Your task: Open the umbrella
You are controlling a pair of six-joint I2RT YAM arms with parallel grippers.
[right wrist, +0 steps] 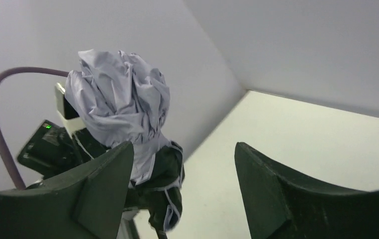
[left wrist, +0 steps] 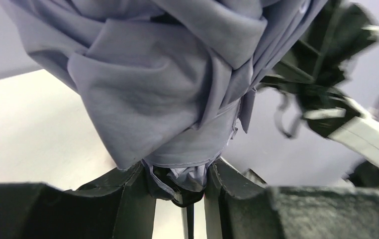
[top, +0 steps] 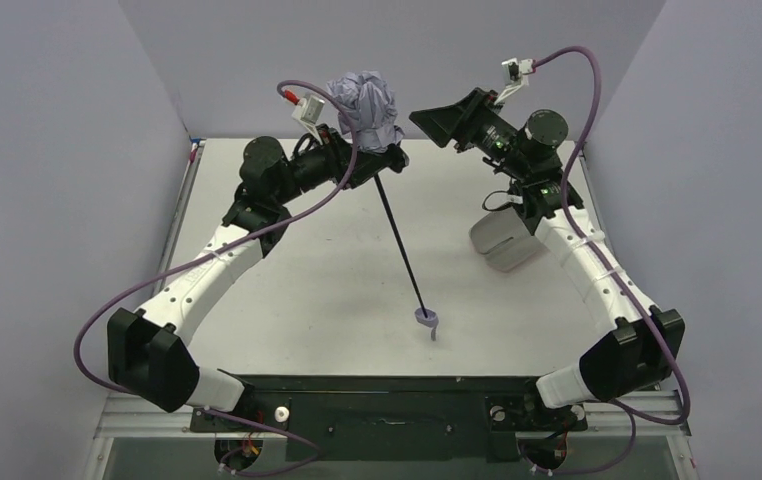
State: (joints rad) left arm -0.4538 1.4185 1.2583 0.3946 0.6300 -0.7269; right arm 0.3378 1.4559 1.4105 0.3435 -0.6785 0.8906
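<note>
The umbrella's crumpled lavender canopy [top: 365, 108] is held up at the back of the table. Its thin black shaft [top: 402, 245] slants down to the small lavender handle [top: 425, 318] resting on the table. My left gripper [top: 369, 160] is shut on the umbrella at the base of the canopy; in the left wrist view the fabric bunch [left wrist: 167, 74] fills the frame above my gripper [left wrist: 181, 186]. My right gripper [top: 435, 118] is open and empty, raised just right of the canopy. In the right wrist view the canopy [right wrist: 120, 102] shows past my left finger [right wrist: 103, 184].
A pale grey-white fabric sleeve [top: 505, 240] lies on the table under the right arm. Grey walls enclose the table on three sides. Purple cables loop off both arms.
</note>
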